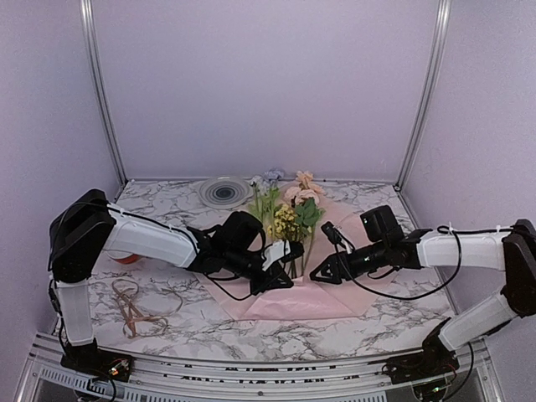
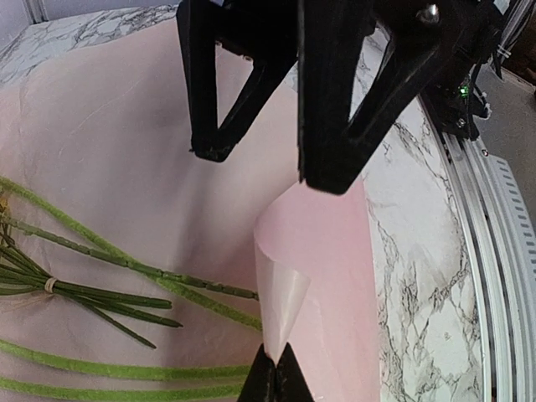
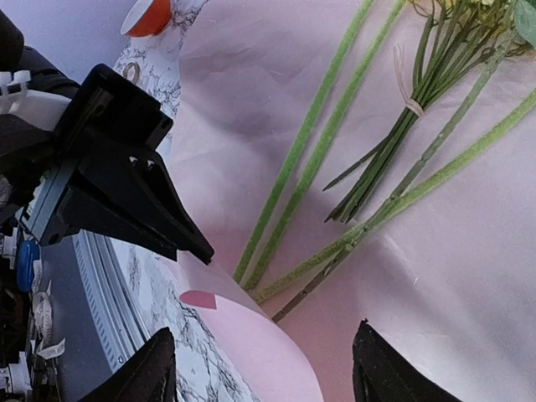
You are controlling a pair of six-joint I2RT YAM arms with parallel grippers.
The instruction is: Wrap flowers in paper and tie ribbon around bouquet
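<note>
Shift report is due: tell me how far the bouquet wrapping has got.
Done: the flowers lie on the paper, stems toward the near edge. In hand: the left gripper pinches up the paper's near edge; the right gripper hangs open by the stems. Left: wrapping the paper round, then tying the ribbon, lying loose on the table at left.

Marble table (image 1: 394,316); on it: pink paper (image 1: 311,301); ribbon (image 1: 131,311); plate (image 1: 224,193); orange spool (image 1: 126,260).
</note>
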